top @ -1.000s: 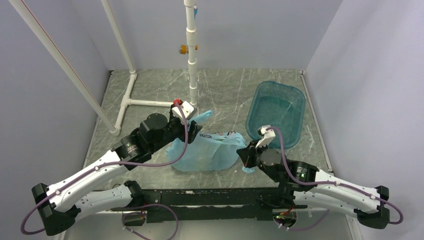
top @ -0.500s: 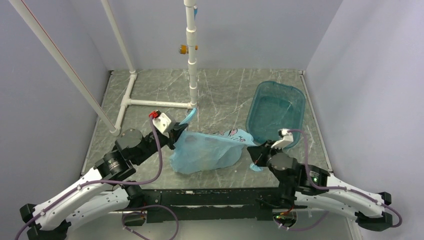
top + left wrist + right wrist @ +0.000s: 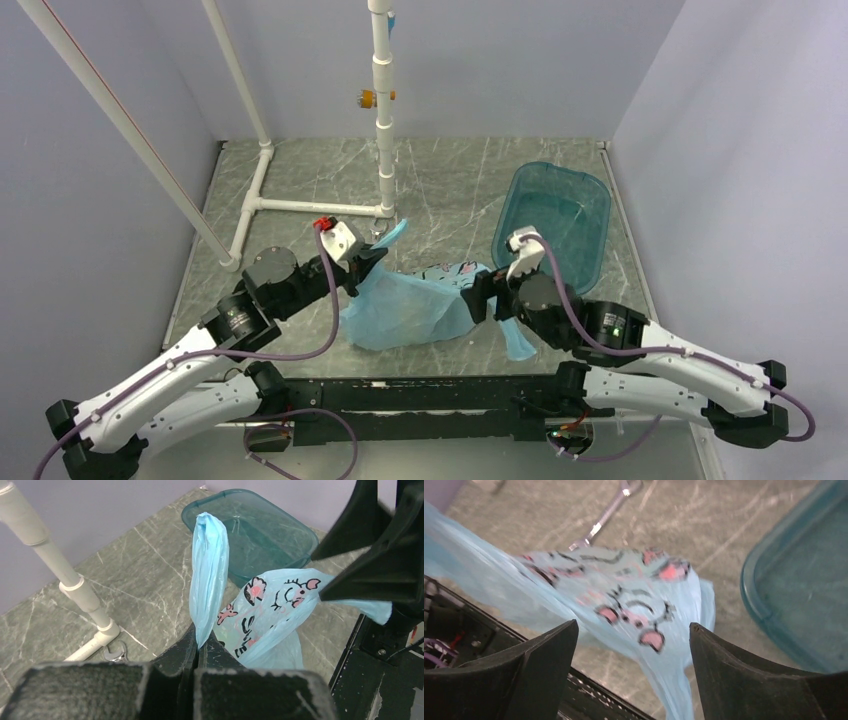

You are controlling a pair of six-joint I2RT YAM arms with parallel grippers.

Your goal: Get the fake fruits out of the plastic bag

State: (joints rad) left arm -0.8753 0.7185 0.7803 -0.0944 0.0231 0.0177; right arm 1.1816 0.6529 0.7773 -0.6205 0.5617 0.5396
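two arms meet mid-frame | left fingers (image 3: pixel 177 655): pressed together, pinching one handle of the thin, light blue translucent plastic bag (image 3: pixel 410 305) with pink-and-black print | right fingers (image 3: pixel 541 667): spread wide, the bag's printed end in the gap, not gripped | bag: centre of the grey marble surface (image 3: pixel 320 170), its left end lifted; rigid teal plastic tub (image 3: pixel 555 215) upper right

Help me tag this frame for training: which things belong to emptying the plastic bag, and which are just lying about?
Job: plastic bag; left tool, shut on its handle; right tool, open beside it; no fake fruits visible.
Lying about: teal tub; white pipe frame; wrench.
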